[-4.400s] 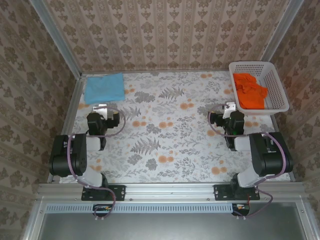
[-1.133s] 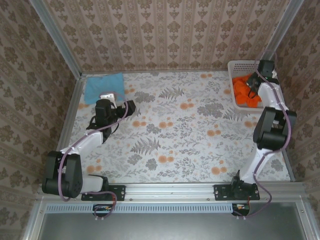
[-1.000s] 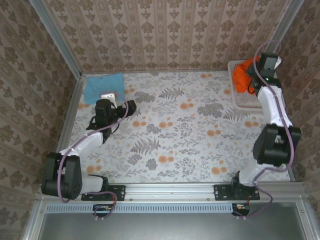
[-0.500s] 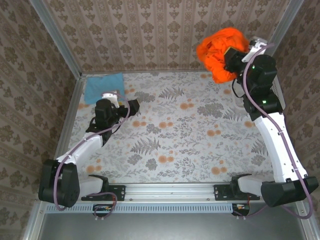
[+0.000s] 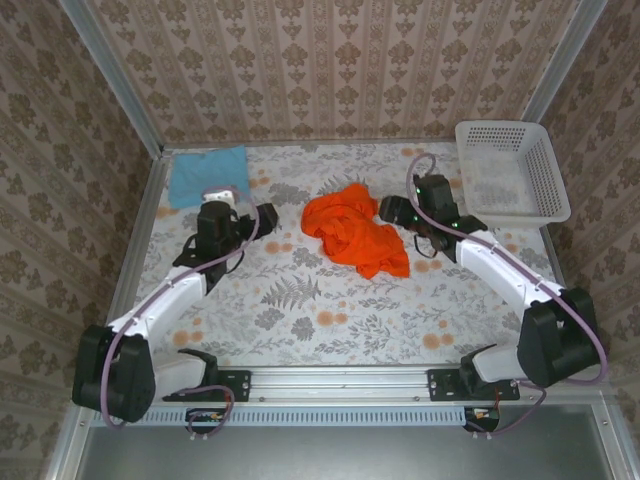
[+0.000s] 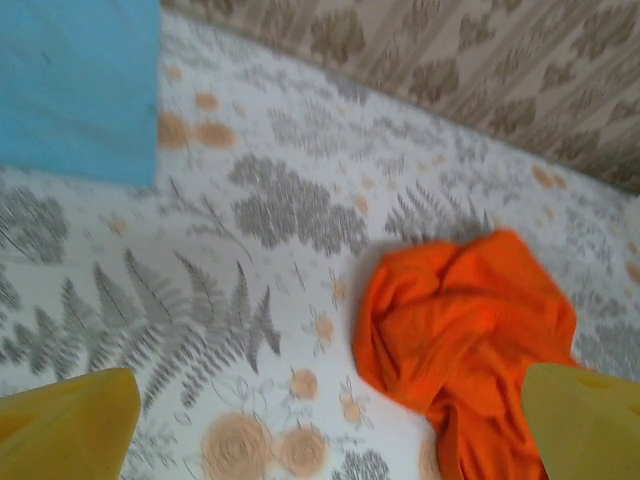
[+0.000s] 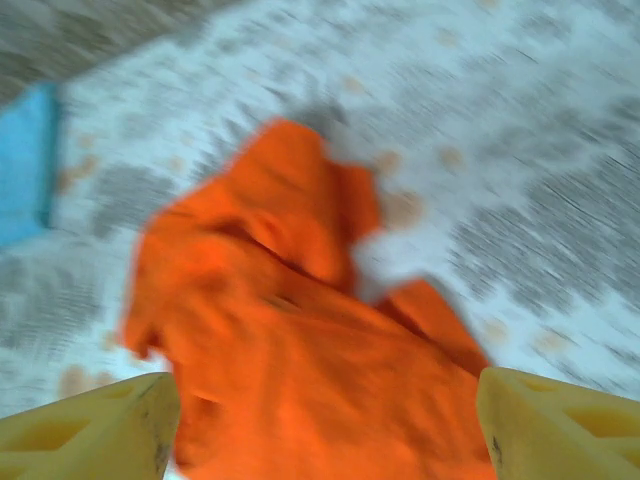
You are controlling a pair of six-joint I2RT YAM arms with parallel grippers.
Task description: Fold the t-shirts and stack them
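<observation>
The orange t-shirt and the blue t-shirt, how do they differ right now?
The orange t-shirt is a crumpled, unfolded heap, while the blue t-shirt lies as a flat, neat rectangle. The orange t-shirt sits around the middle of the table, and the blue t-shirt is in the far left corner. Both rest on the floral table, well apart from each other.

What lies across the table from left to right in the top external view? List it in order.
Blue t-shirt → left end effector → orange t-shirt → white basket.
</observation>
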